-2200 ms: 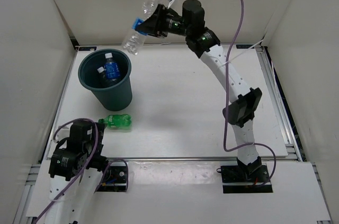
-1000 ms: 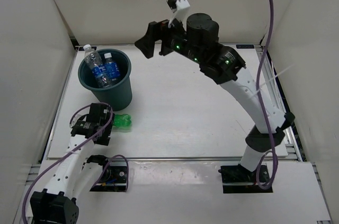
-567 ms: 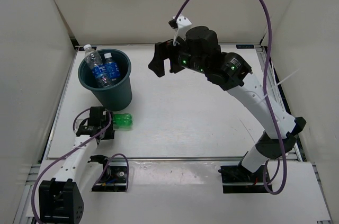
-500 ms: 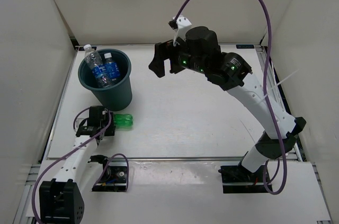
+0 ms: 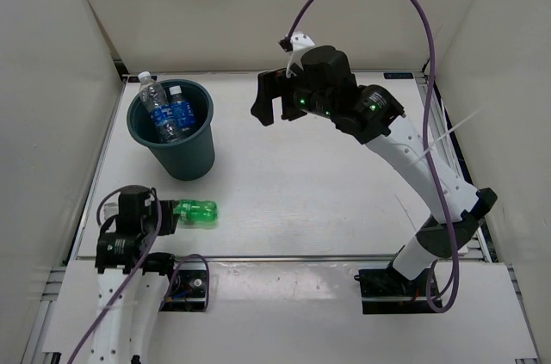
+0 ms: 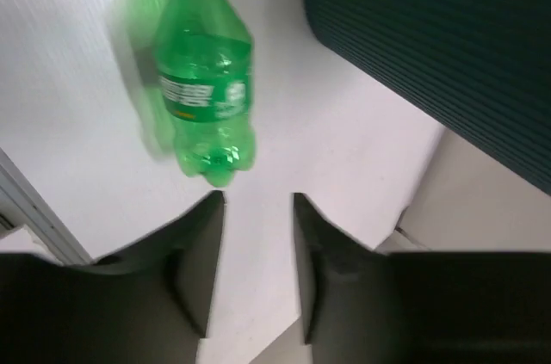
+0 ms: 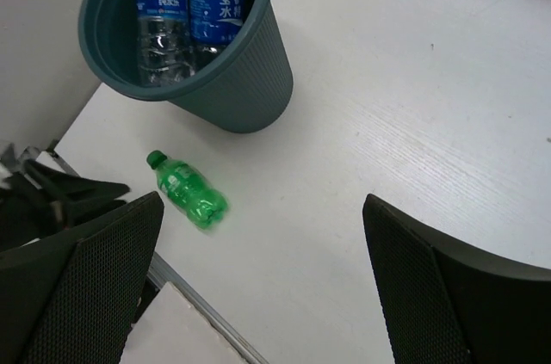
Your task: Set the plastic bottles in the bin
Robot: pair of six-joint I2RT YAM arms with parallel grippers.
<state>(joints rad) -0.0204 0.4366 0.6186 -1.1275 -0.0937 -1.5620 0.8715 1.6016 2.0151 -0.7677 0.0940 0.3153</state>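
Observation:
The dark teal bin [image 5: 172, 142] stands at the back left with two blue-labelled plastic bottles [image 5: 155, 108] [image 5: 180, 111] upright inside it, also seen in the right wrist view [image 7: 160, 11] [image 7: 217, 4]. A green bottle [image 5: 197, 212] lies on its side on the table in front of the bin. My left gripper [image 5: 157, 212] is by its capped end. In the left wrist view the green bottle [image 6: 205, 89] lies just beyond the left gripper [image 6: 256, 202], whose jaws stand a narrow gap apart with only table between them. My right gripper [image 5: 267, 106] hangs wide open and empty above the table's back middle.
White walls close in the table on the left, back and right. A metal rail [image 5: 284, 257] runs along the near edge. The bin's ribbed wall [image 6: 448, 46] is close on the right of the left wrist view. The right arm's purple cable [image 5: 370, 3] arches overhead.
The left jaws went from wide apart to a narrow gap and that arm barely moved. The green bottle slid slightly nearer. The right arm, having dropped its bottle into the bin, shifted slightly right.

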